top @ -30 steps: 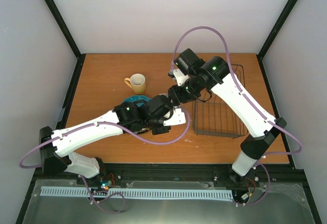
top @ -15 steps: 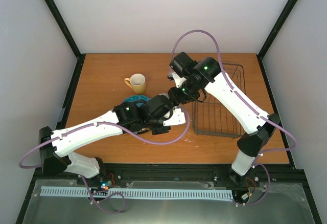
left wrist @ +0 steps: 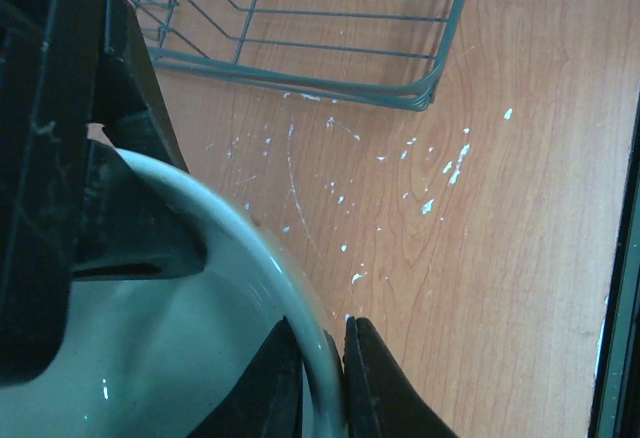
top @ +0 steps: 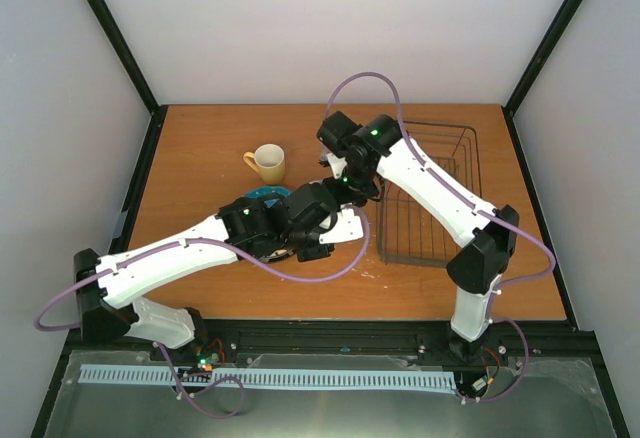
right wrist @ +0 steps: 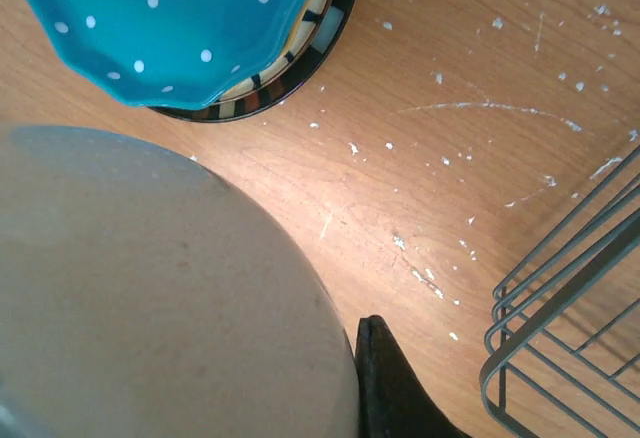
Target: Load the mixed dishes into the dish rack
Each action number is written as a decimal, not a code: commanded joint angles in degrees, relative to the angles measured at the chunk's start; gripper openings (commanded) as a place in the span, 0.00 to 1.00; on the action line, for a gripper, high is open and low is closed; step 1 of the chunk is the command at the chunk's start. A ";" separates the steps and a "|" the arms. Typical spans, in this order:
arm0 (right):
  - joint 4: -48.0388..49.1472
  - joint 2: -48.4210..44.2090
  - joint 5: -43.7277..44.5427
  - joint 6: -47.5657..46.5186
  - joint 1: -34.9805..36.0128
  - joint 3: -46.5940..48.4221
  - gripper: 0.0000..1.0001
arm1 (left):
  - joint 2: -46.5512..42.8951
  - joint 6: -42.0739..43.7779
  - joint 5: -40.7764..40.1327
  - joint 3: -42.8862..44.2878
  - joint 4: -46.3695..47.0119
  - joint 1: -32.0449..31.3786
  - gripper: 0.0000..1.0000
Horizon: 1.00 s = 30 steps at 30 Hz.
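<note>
The cream-white bowl hangs above the table between both arms. My left gripper is shut on its rim, one finger inside and one outside. My right gripper has come in from the far side. One of its fingers presses the bowl's outer wall and a dark finger lies inside. The teal dotted plate tops a stack over the striped plate. The yellow mug stands at the back left. The wire dish rack sits to the right.
White specks and scratches mark the wood between the plate stack and the rack. The rack's near corner lies just beyond the bowl. The black frame rail runs along the table edge.
My right arm has come down to the bowl, and its jaws have narrowed onto the bowl's wall. The left arm has held still with the bowl.
</note>
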 commanded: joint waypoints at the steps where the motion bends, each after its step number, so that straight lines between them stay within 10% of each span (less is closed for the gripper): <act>1: -0.23 1.27 -0.88 -0.36 0.82 3.43 0.03 | -1.68 1.31 -1.42 4.04 3.72 -0.98 0.01; 6: -0.25 0.63 0.76 0.44 0.47 4.62 0.03 | -2.75 1.23 -4.35 2.68 4.13 -1.10 0.14; 12: -0.18 -0.29 -2.78 1.62 -4.39 6.24 0.03 | -4.76 1.13 -10.69 0.03 5.08 -1.89 0.59; 15: -0.18 0.02 -7.05 2.44 -7.85 8.57 0.03 | -6.02 1.53 -15.27 -1.35 5.38 -2.73 0.98; 22: -0.19 1.93 -21.62 5.41 -14.81 11.56 0.03 | -10.21 13.78 -37.51 -17.85 22.25 -11.27 1.00; 30: -0.16 2.65 -32.97 9.32 -14.64 7.65 0.03 | -15.31 63.71 -46.22 -43.57 88.23 -16.08 1.00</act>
